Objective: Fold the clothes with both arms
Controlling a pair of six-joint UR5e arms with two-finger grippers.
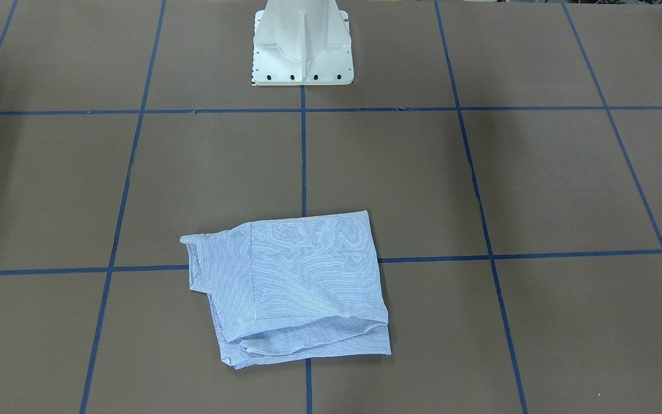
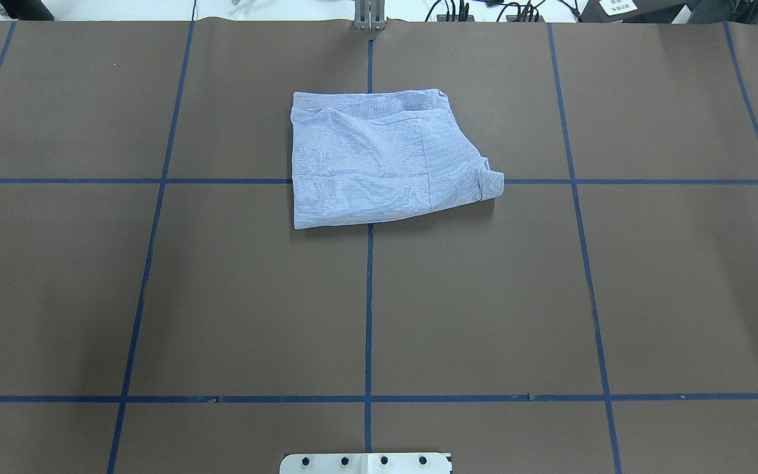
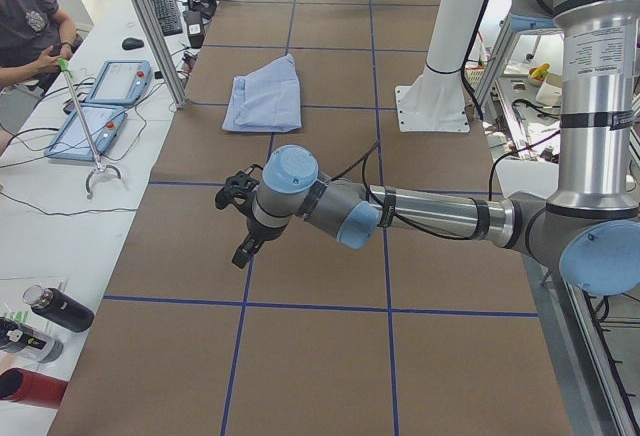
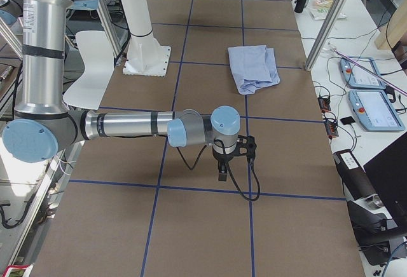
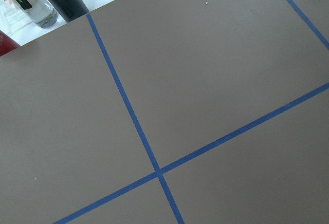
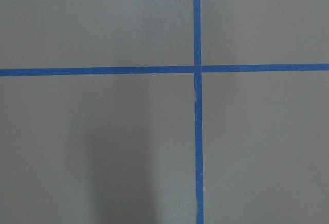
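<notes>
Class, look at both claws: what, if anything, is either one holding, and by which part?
Nothing is held. The shirt lies folded on the table, well apart from the left claw and the right claw, which hang over bare tabletop.

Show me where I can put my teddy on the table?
The bare brown squares between the shirt and the white base are free, and beside the shirt too. Avoid both ends of the table: the left arm and right arm stretch over them.
</notes>
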